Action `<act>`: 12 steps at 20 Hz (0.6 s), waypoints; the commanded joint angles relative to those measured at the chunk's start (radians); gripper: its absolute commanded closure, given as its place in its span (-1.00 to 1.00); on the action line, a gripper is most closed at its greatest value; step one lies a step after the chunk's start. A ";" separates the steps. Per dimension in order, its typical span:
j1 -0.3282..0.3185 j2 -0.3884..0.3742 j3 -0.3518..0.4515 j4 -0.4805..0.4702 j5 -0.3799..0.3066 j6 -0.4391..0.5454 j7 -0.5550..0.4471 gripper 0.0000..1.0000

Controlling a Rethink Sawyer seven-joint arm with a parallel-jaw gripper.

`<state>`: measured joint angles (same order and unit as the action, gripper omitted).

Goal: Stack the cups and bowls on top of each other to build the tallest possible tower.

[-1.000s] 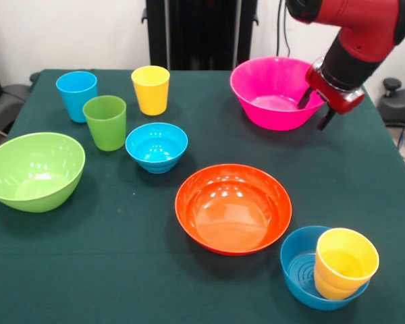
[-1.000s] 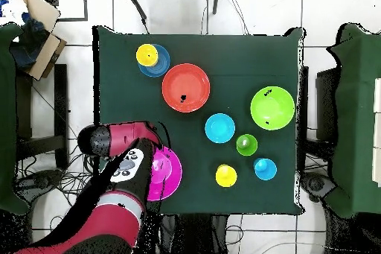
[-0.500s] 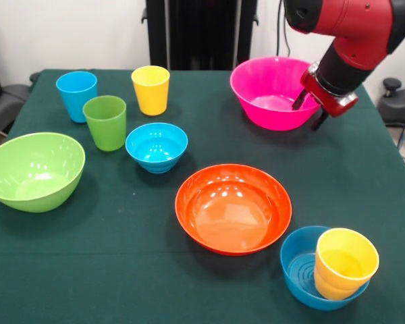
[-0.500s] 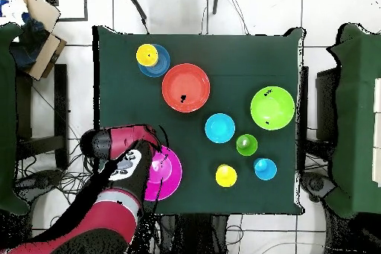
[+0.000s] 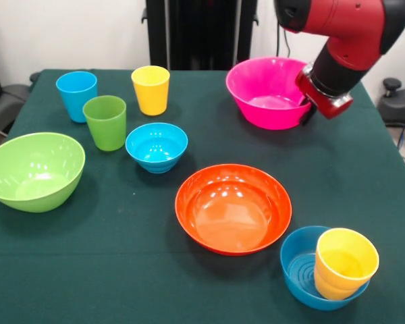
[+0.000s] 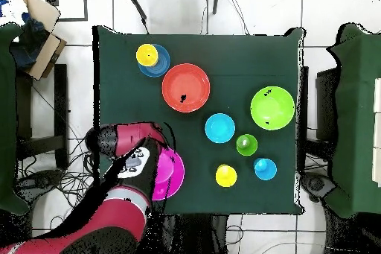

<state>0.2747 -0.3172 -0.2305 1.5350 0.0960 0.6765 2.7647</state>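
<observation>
Apparently the first pick is in hand: the claw [image 5: 306, 110] is seated at the rim of the pink bowl [image 5: 266, 91], at the tabletop's [image 5: 121, 270] back corner beside the arm; whether it is clamped on that rim cannot be told. No tower is yet begun beyond a yellow cup standing in a blue bowl. Next, a lift and a carry to the orange bowl [image 5: 233, 207] are judged necessary, then centring over it.
</observation>
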 commanded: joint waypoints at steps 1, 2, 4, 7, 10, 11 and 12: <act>-0.075 0.002 0.107 -0.174 -0.072 0.044 -0.148 1.00; -0.077 0.014 0.103 -0.206 -0.080 0.057 -0.152 1.00; -0.091 0.053 0.095 -0.302 -0.109 0.086 -0.178 1.00; -0.119 0.075 0.102 -0.411 -0.150 0.172 -0.236 1.00; -0.138 0.099 0.114 -0.507 -0.188 0.253 -0.279 1.00; -0.141 0.109 0.117 -0.538 -0.199 0.278 -0.288 1.00; -0.143 0.114 0.120 -0.559 -0.206 0.297 -0.288 1.00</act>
<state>0.1599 -0.2574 -0.2297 1.2416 -0.0132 0.8570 2.7647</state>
